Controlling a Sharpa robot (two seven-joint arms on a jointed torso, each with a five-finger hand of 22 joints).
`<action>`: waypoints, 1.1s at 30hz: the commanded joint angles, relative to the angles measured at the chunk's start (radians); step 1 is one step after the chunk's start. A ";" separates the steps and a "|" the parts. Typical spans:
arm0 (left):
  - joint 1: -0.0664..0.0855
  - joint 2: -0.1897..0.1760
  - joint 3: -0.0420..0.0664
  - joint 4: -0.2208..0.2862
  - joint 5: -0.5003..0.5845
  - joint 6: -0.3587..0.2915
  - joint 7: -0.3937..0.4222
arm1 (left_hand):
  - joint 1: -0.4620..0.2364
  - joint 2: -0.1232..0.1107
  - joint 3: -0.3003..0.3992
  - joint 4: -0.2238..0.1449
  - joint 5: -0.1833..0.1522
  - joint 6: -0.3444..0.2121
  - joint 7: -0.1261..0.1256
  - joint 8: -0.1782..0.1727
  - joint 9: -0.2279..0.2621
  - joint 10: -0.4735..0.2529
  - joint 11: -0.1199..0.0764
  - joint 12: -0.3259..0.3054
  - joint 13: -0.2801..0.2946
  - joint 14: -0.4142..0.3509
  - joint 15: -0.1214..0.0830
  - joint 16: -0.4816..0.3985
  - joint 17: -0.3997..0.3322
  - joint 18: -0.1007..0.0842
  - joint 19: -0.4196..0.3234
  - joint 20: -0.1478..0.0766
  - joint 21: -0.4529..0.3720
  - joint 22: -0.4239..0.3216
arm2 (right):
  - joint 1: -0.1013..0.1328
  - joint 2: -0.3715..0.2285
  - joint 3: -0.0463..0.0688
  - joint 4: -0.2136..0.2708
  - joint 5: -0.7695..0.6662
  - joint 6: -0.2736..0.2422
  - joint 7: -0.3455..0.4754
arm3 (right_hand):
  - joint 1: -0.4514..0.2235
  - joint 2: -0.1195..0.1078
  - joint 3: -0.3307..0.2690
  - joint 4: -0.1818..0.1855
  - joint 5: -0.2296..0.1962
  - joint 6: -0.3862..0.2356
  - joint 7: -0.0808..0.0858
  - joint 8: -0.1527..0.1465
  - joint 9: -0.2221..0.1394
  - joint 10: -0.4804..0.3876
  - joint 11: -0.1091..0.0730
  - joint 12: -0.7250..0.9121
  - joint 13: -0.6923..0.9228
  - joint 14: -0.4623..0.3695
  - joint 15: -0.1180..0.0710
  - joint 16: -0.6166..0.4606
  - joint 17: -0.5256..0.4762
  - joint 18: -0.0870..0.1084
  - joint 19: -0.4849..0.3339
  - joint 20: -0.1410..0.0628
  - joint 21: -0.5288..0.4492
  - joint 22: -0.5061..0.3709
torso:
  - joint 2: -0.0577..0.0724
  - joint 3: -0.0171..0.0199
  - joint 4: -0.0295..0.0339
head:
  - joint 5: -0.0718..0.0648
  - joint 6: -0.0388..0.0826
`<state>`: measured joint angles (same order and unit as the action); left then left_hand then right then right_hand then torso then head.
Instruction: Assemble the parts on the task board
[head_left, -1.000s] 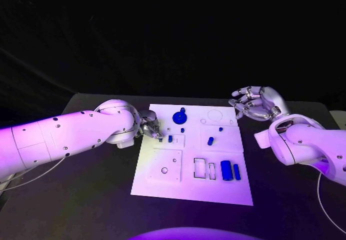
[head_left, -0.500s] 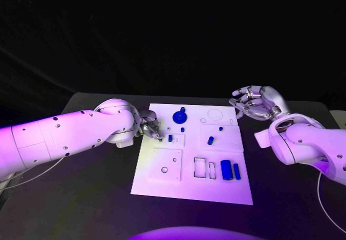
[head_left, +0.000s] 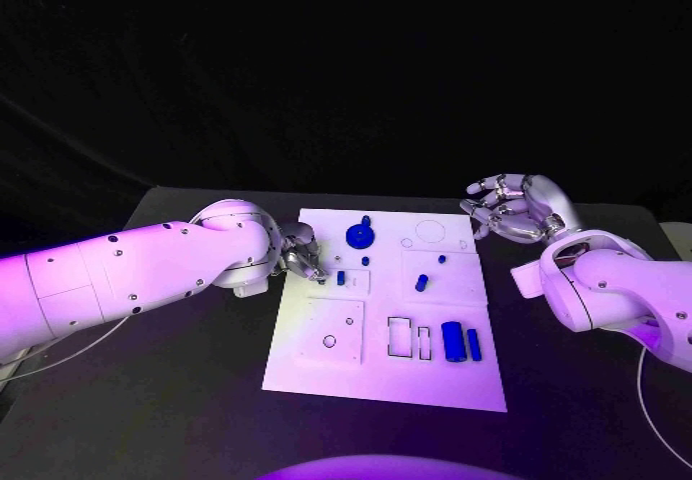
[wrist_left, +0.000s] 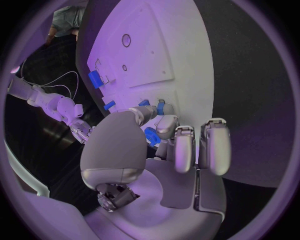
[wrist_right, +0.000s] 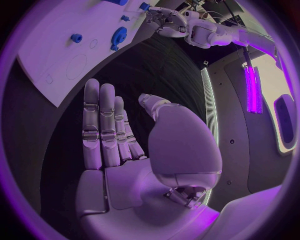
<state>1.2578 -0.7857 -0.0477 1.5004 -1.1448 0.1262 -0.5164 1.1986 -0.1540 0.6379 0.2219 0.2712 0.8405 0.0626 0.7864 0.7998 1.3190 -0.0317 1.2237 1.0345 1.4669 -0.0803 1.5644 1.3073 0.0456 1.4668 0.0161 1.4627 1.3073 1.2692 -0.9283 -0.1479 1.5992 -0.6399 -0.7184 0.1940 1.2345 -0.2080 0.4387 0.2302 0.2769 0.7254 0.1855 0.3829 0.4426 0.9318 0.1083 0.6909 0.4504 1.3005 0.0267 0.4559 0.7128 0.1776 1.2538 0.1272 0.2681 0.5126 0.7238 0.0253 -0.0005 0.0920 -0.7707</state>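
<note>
The left hand (head_left: 300, 252) pinches a small blue part (wrist_left: 151, 137), seemingly light, rigid and slippery, at the task board (head_left: 387, 375) edge; the right hand (head_left: 512, 210) hovers empty, fingers apart.

Black table (head_left: 188, 400) (dark backdrop behind)

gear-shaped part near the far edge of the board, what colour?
Blue. The gear-shaped part stands out against the white task board, best in the head view.

1. A black surface (head_left: 188, 380) spreads left, right and near.
2. A thin pale cable (head_left: 65, 358) lies on the surface at near left.
3. A dark backdrop (head_left: 346, 90) hangs beyond the surface's far edge.
</note>
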 joint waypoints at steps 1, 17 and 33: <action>-0.004 0.004 -0.002 0.000 0.011 0.011 0.000 | 0.003 0.010 0.116 -0.110 0.003 0.017 -0.024 0.003 0.000 0.009 -0.001 0.005 -0.001 0.104 -0.009 0.006 0.263 0.000 0.015 -0.005 0.003 0.060 | -0.001 0.000 0.000 0.000 -0.006 0.002 0.010 | 0.001 0.012 0.002 0.005 0.005 0.000 0.004 0.005 -0.001 -0.009 -0.001 -0.004 -0.001 0.008 0.002 -0.006 0.001 0.004 0.005 0.001 -0.006 -0.001 | 0.001 0.0000 -0.0003 | 0.000 0.002; -0.003 0.004 0.000 -0.008 0.070 0.039 0.002 | 0.001 0.011 0.121 -0.114 0.002 0.015 -0.024 0.007 0.001 0.006 -0.002 0.001 -0.006 0.104 -0.009 0.006 0.263 -0.001 0.015 -0.006 0.003 0.061 | -0.003 0.002 0.000 -0.002 -0.006 0.003 0.010 | 0.001 0.012 0.002 0.005 0.005 0.000 0.004 0.005 -0.001 -0.009 -0.001 -0.004 -0.001 0.008 0.002 -0.006 0.001 0.004 0.005 0.001 -0.006 -0.001 | 0.002 0.0006 -0.0010 | 0.000 0.002; 0.013 0.014 0.008 -0.034 0.101 0.098 0.002 | 0.000 0.008 0.126 -0.122 0.002 0.012 -0.024 0.009 0.002 0.007 -0.002 0.003 -0.004 0.104 -0.010 0.006 0.263 -0.001 0.017 -0.006 0.004 0.064 | -0.003 0.005 0.000 -0.004 -0.006 0.003 0.010 | 0.001 0.012 0.002 0.005 0.005 0.000 0.004 0.005 -0.001 -0.009 -0.001 -0.004 -0.001 0.008 0.002 -0.006 0.001 0.004 0.005 0.001 -0.006 -0.001 | 0.001 0.0002 -0.0017 | 0.002 0.001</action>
<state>1.2690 -0.7759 -0.0413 1.4668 -1.0638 0.1841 -0.5171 1.1999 -0.1529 0.6379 0.2218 0.2694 0.8384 0.0600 0.7919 0.8006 1.3189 -0.0314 1.2230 1.0289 1.4632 -0.0838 1.5644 1.3073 0.0455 1.4668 0.0161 1.4627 1.3073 1.2665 -0.9243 -0.1479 1.5951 -0.6399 -0.7184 0.1945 1.2345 -0.2080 0.4387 0.2302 0.2769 0.7233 0.1838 0.3829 0.4427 0.9299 0.1064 0.6908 0.4506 1.3006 0.0267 0.4559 0.7124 0.1776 1.2537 0.1272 0.2683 0.5127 0.7249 0.0262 -0.0015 0.0938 -0.7703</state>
